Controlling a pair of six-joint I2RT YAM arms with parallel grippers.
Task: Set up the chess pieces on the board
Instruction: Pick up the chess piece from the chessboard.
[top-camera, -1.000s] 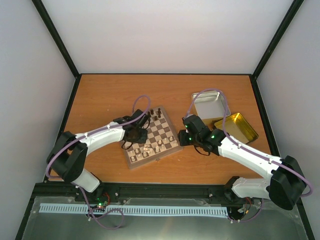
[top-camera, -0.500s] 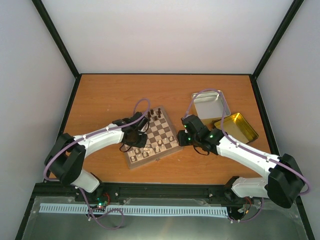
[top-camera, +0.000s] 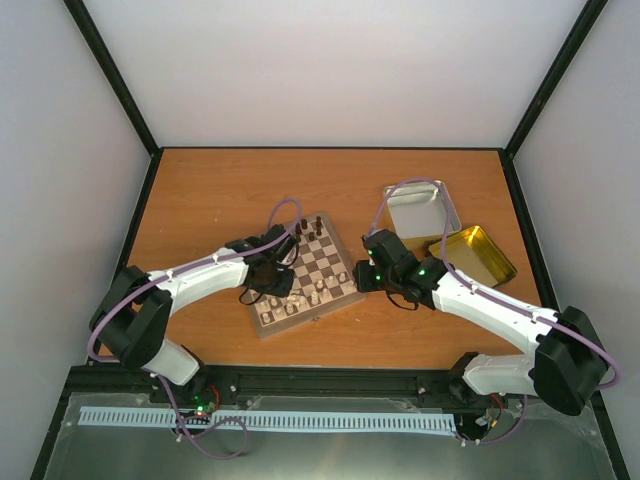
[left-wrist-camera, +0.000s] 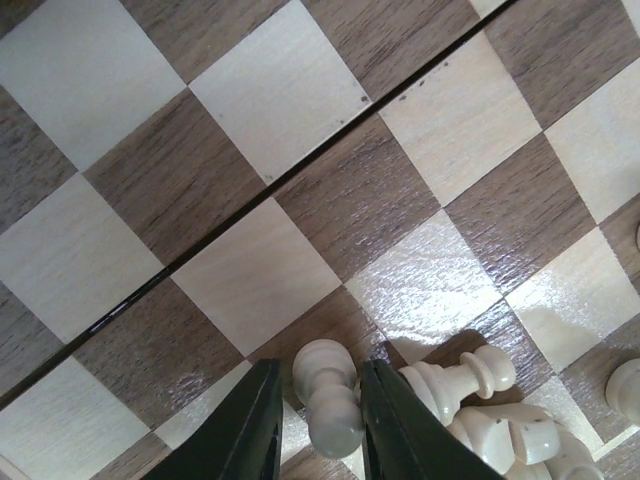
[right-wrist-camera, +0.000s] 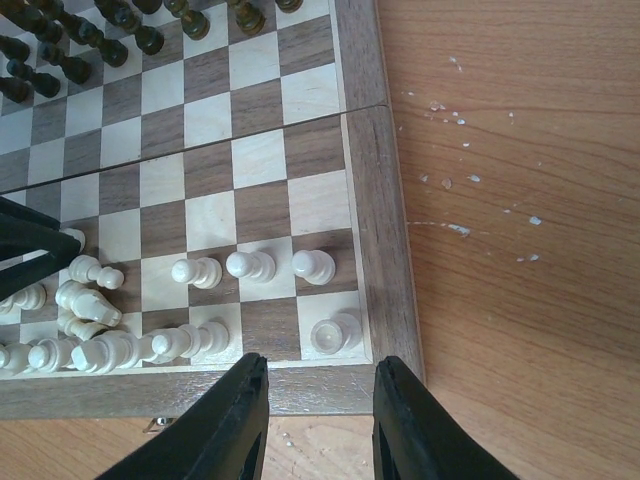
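The board (top-camera: 310, 317) lies slanted at the table's middle. Dark brown chessmen (top-camera: 308, 228) stand at its far corner. Cream chess pieces (top-camera: 295, 300) crowd its near rows. My left gripper (top-camera: 275, 278) is low over the near left squares. In the left wrist view its jaws (left-wrist-camera: 318, 375) stand narrowly open around an upright cream pawn (left-wrist-camera: 330, 400), with a thin gap on the left side. Other cream pieces (left-wrist-camera: 455, 380) lie tipped just to the right. My right gripper (right-wrist-camera: 320, 380) is open and empty over the board's rim (right-wrist-camera: 380, 240), near a cream rook (right-wrist-camera: 335, 333) and three pawns (right-wrist-camera: 250, 265).
A silver tin (top-camera: 420, 212) and its gold lid (top-camera: 475, 255) sit right of the board, behind my right arm. Bare orange table (right-wrist-camera: 510, 300) lies right of the board. Black frame posts and white walls surround the table.
My left gripper has shifted a little nearer over the board's near squares. My right gripper has stayed in place at the board's edge.
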